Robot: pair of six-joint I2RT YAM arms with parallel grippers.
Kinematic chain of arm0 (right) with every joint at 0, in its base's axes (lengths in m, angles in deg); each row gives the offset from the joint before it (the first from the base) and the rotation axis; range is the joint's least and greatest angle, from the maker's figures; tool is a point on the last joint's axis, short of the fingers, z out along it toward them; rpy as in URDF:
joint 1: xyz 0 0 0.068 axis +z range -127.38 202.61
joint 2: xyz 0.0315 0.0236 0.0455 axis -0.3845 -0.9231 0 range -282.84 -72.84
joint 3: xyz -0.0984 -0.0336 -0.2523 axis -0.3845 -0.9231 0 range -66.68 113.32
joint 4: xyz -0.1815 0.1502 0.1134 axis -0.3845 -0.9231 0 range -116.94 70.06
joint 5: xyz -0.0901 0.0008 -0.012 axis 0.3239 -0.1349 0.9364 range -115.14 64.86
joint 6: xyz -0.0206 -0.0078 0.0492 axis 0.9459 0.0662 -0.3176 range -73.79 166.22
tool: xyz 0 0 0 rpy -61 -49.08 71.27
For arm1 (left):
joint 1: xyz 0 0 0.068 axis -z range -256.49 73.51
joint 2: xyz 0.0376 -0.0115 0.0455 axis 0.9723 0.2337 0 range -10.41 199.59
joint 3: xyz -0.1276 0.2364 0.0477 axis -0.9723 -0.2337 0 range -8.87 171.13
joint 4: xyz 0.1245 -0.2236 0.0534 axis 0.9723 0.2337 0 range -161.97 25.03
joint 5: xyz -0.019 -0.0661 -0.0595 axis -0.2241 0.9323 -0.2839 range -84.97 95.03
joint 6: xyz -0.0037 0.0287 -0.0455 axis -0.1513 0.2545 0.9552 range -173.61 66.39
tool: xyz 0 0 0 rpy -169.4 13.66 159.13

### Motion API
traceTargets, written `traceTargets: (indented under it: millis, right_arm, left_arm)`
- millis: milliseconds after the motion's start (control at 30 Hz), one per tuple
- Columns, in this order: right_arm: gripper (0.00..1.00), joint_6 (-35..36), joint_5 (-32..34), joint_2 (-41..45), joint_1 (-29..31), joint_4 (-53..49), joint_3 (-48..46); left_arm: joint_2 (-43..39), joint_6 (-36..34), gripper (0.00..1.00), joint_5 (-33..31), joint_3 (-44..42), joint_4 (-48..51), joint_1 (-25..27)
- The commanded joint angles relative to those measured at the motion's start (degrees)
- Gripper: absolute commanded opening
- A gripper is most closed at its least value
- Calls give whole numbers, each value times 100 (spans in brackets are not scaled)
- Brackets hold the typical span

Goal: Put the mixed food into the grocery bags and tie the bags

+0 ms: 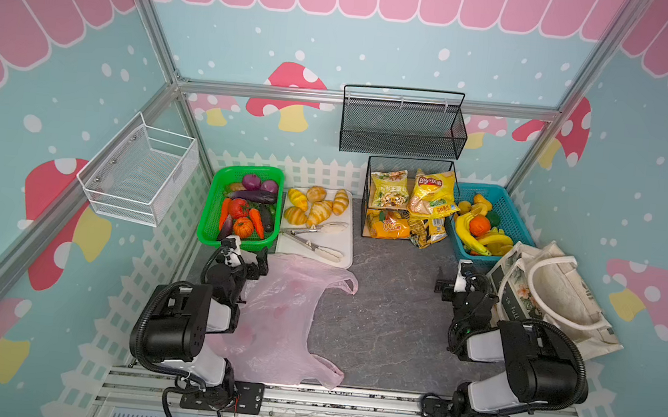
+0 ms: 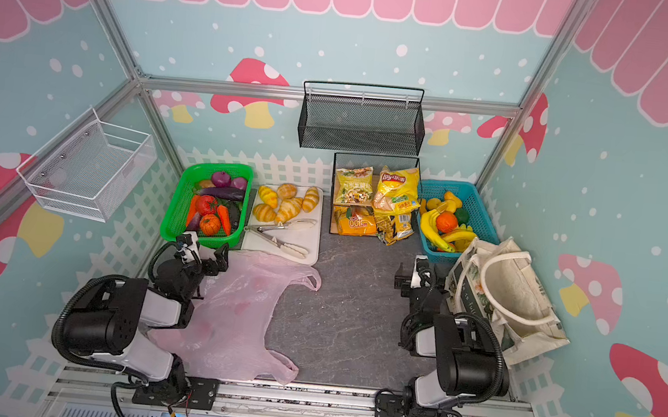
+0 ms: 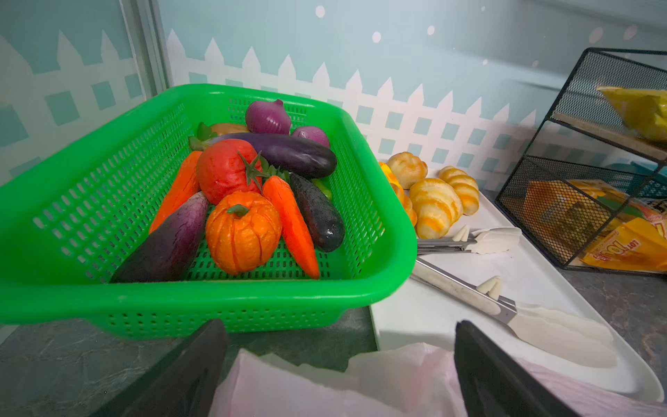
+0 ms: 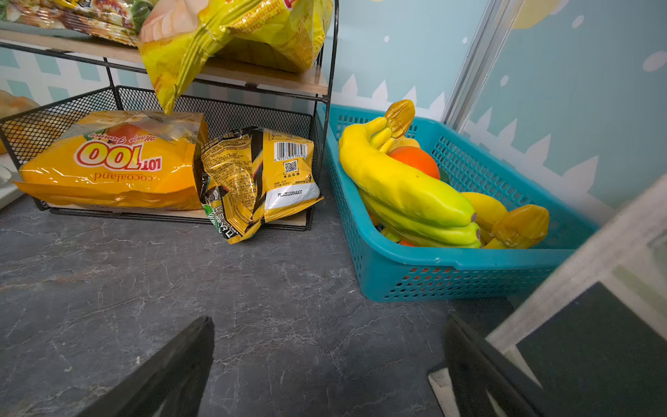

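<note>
The canvas tote [image 1: 565,307] slumps at the right edge of the counter [image 1: 376,314] with its mouth sagging. The pink plastic bag [image 1: 280,317] lies flat at the left, partly under our left arm [image 1: 175,323]. We judge either could collapse or slide when food drops in, and the thin film could snag on a jaw. The tomato [image 3: 223,169], pumpkin [image 3: 242,231] and carrot [image 3: 292,224] sit crowded in the green basket [image 3: 216,294] at far left, and the Lay's bag [image 1: 434,192] rests on the upper shelf of the wire rack [image 3: 541,169]. Our left hand [image 3: 335,339] hovers over the pink bag's far edge, facing the basket, jaws apart and empty. Our right hand [image 4: 328,325] hangs low beside the tote, jaws likewise apart, holding nothing.
</note>
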Motion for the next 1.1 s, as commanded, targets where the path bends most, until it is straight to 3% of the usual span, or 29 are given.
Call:
traceTargets:
  millis: [0,400,667,867,933,1067]
  right_arm:
    - [100,47,37,-58,0,223,15]
    - [100,48,36,-55,2,219,14]
    - [99,47,30,-56,1,221,16]
    - [99,50,43,-49,1,221,8]
    - [99,55,48,-21,14,310,-47]
    - [99,150,113,693,101,-58,-149]
  left_arm:
    - [-92,-78,100,52,88,55,41]
    - [-159,-205,100,9,347,639,128]
    - [-230,-367,100,-634,722,1567,418]
    - [-266,-415,100,-779,764,1664,503]
    - [-480,-427,100,-805,732,1791,512]
    - [-1497,-251,100,-1562,764,2736,594]
